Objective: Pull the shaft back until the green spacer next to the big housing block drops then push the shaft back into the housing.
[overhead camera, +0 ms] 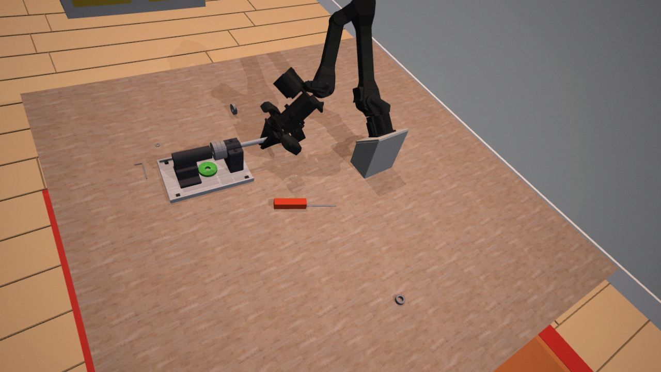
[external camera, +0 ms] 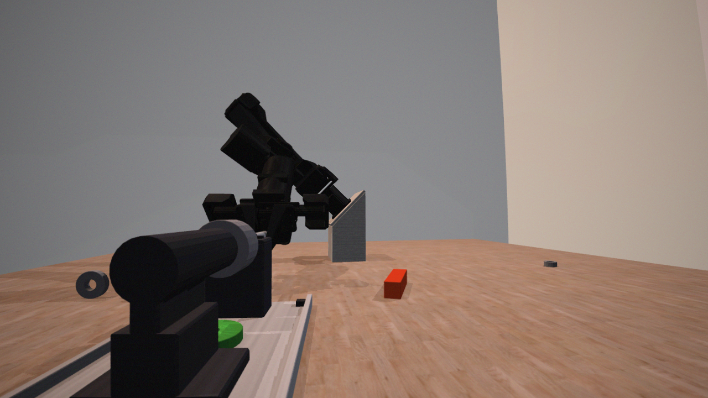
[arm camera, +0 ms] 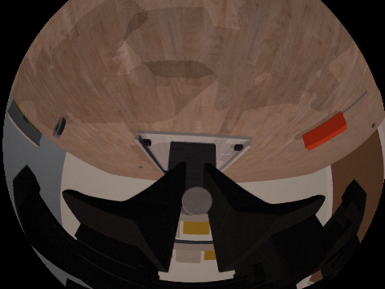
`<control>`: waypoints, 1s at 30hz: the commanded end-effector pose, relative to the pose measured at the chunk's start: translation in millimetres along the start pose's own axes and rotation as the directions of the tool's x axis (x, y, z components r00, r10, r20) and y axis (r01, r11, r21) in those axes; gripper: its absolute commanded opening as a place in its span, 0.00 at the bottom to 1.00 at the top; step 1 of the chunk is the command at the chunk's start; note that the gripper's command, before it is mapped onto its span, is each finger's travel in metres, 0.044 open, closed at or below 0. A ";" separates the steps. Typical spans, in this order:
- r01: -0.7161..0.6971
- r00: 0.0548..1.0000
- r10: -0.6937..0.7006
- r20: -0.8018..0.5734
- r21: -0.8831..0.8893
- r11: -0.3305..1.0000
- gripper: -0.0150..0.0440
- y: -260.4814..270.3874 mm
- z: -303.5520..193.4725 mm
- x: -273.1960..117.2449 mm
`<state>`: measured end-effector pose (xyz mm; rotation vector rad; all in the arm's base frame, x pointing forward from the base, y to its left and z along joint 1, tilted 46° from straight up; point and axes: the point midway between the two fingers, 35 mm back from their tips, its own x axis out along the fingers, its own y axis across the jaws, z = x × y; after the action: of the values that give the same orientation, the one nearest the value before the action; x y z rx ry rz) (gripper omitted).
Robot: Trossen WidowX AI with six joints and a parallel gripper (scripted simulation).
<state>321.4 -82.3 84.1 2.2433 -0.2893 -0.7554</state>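
The green spacer (overhead camera: 206, 168) (external camera: 230, 334) lies flat on the light base plate (overhead camera: 212, 188) (external camera: 277, 356), between the black housing (overhead camera: 189, 156) (external camera: 148, 267) and the black support block (overhead camera: 236, 159) (external camera: 242, 287). The grey spacers (overhead camera: 219, 150) (external camera: 242, 247) sit up on the shaft line beside the support block. The pale shaft (overhead camera: 253, 142) (arm camera: 196, 201) sticks out of the block's far side. My gripper (overhead camera: 264, 141) (arm camera: 195, 168) is shut on the shaft's outer end. Whether the shaft's inner tip stands in the housing is hidden.
An orange screwdriver (overhead camera: 290, 203) (external camera: 395, 283) (arm camera: 325, 131) lies in front of the arm. A grey ring (overhead camera: 233, 109) (external camera: 89, 286) (arm camera: 59, 128) stands behind the fixture, another ring (overhead camera: 399, 299) (external camera: 550, 263) lies farther off. A hex key (overhead camera: 144, 170) and a small washer (overhead camera: 157, 145) lie near the plate.
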 end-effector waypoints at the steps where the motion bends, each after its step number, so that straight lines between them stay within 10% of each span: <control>1: 0.003 1.000 -0.003 -0.002 -0.002 1.000 0.25 -0.4 -2.2 2.1; 30: 0.002 1.000 -0.002 -0.003 -0.002 1.000 0.25 -0.4 -9.7 9.7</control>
<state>332.3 -80.9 85.3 2.2391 -0.2866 -0.7534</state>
